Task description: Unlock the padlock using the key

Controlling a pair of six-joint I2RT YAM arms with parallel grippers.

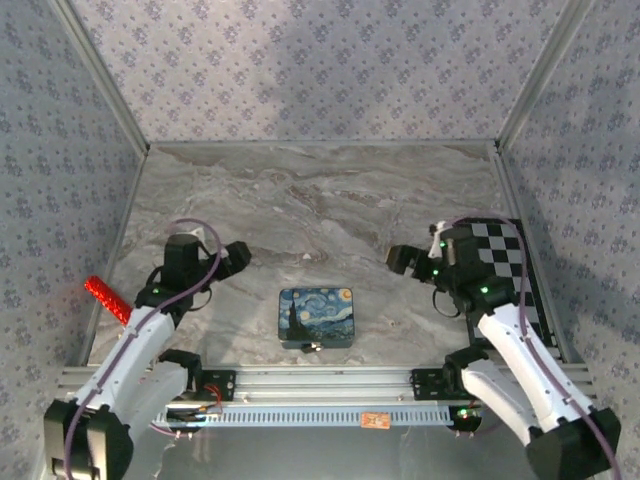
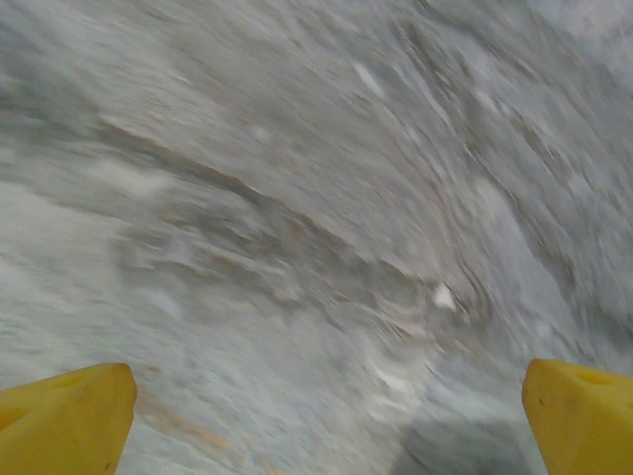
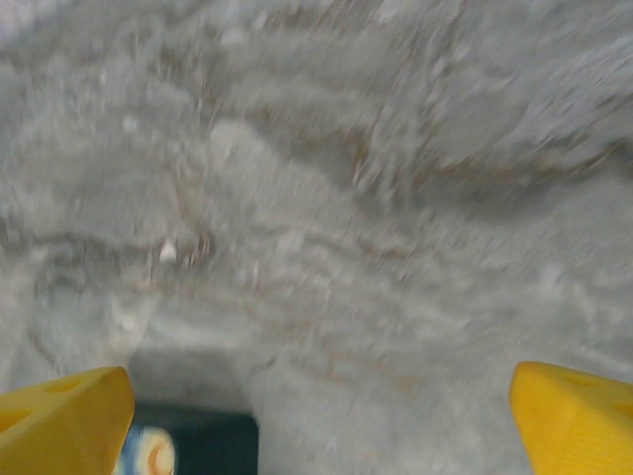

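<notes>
Two grippers released and empty, padlock at the near edge.
Left gripper (image 1: pixel 240 256) and right gripper (image 1: pixel 397 258) hang with jaws spread wide over the marble table (image 1: pixel 300 200), either side of the blue box (image 1: pixel 316 315). The padlock (image 1: pixel 309 346) lies against the box's near side, midway along the table's near edge. Best to locate the key first, pin the padlock with one arm, and approach slowly.
</notes>
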